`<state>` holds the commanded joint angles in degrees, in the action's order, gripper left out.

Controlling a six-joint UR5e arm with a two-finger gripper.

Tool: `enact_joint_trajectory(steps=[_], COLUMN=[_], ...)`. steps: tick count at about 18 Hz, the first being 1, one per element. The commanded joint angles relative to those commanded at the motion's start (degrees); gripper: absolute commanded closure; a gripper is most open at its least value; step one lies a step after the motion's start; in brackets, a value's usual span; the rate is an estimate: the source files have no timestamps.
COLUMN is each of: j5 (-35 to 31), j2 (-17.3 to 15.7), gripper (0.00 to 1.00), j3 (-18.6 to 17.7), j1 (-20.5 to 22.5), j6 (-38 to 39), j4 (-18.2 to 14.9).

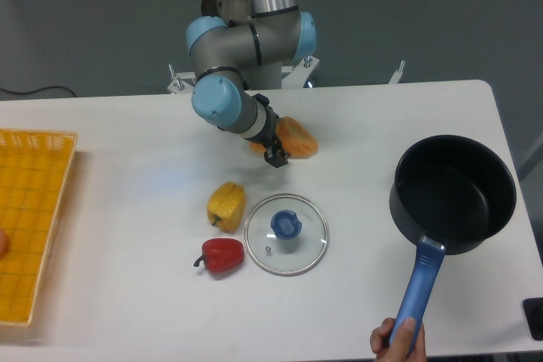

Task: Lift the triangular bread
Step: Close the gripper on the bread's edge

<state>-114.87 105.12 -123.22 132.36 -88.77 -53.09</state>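
bread [299, 136] behind lid [287, 233], peppers [226, 206] left
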Motion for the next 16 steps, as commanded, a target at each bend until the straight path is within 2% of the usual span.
enact_joint_trajectory(steps=[2, 5, 7, 12, 14, 16], j5=[0.0, 0.1, 0.1, 0.6, 0.7, 0.6], j2=[0.6, 0.6, 0.6, 0.6, 0.5, 0.5], gripper=[0.0, 0.31, 0.35, 0.71, 0.83, 0.9], j3=[0.2, 0.8, 2.0, 2.1, 2.1, 2.2], j1=[-0.1, 0.0, 0.1, 0.3, 0.4, 0.3], j6=[0.0, 0.5, 0.3, 0.7, 0.7, 1.1], j4=[0.0, -0.2, -0.5, -0.6, -0.7, -0.8])
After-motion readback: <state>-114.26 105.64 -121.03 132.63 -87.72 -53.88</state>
